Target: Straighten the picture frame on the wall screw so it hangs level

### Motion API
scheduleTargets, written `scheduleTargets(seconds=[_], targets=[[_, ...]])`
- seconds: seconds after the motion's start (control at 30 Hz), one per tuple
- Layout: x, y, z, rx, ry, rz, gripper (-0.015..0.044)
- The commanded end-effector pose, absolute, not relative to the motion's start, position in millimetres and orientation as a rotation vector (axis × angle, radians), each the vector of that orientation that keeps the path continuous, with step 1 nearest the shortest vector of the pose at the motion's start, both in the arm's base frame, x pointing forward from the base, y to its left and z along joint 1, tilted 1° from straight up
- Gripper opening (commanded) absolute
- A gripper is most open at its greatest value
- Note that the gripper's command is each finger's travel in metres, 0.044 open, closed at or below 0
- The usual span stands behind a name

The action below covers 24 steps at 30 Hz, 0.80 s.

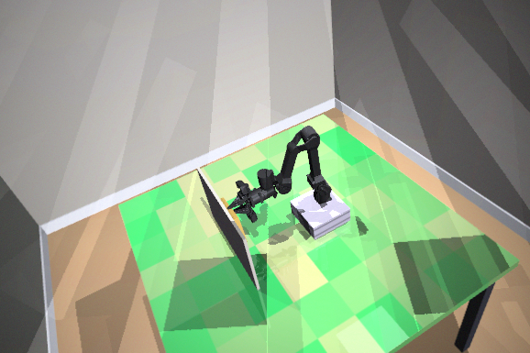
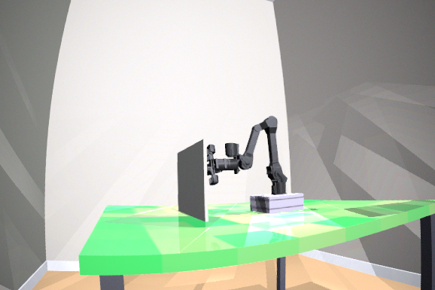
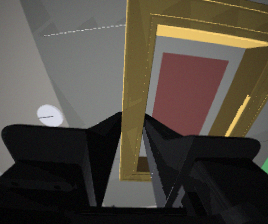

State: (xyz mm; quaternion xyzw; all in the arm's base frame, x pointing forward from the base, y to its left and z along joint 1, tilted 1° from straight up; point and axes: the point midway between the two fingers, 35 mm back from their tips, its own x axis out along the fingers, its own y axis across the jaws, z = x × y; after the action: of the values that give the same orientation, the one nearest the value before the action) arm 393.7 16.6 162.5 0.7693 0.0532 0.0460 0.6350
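The gold picture frame [image 1: 242, 228] [image 3: 136, 65], with a dark red picture inside, is against the upright wall panel [image 1: 226, 223] [image 2: 191, 181] [image 3: 92, 65]. My gripper [image 1: 230, 208] [image 3: 132, 116] is shut on the frame's left bar, near its lower end in the wrist view. In that view the frame's upper edge slopes down to the right, while the dashed line [image 3: 85, 30] on the panel rises to the right. The panel hides the frame in the exterior view. The screw is visible in the wrist view; the notched strip is hidden.
A white disc [image 3: 50, 115] with a short dark line is left of the frame in the wrist view. The arm stands on a pale block [image 1: 332, 226] [image 2: 286, 204] on the green table [image 1: 339, 253] [image 2: 124, 249]. The panel's edge is close to the gripper.
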Motion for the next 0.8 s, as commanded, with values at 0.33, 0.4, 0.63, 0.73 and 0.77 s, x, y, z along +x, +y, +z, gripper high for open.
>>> scheduleTargets(seconds=[0.33, 0.4, 0.63, 0.73, 0.77], targets=[[393.5, 15.8, 165.1, 1.760, 0.108, 0.116, 0.0000], [393.5, 15.9, 164.5, 1.760, 0.108, 0.116, 0.0000], [393.5, 16.5, 162.2, 1.760, 0.108, 0.116, 0.0000], [393.5, 16.8, 161.2, 1.760, 0.108, 0.116, 0.0000], [393.5, 16.9, 160.9, 1.760, 0.108, 0.116, 0.0000]])
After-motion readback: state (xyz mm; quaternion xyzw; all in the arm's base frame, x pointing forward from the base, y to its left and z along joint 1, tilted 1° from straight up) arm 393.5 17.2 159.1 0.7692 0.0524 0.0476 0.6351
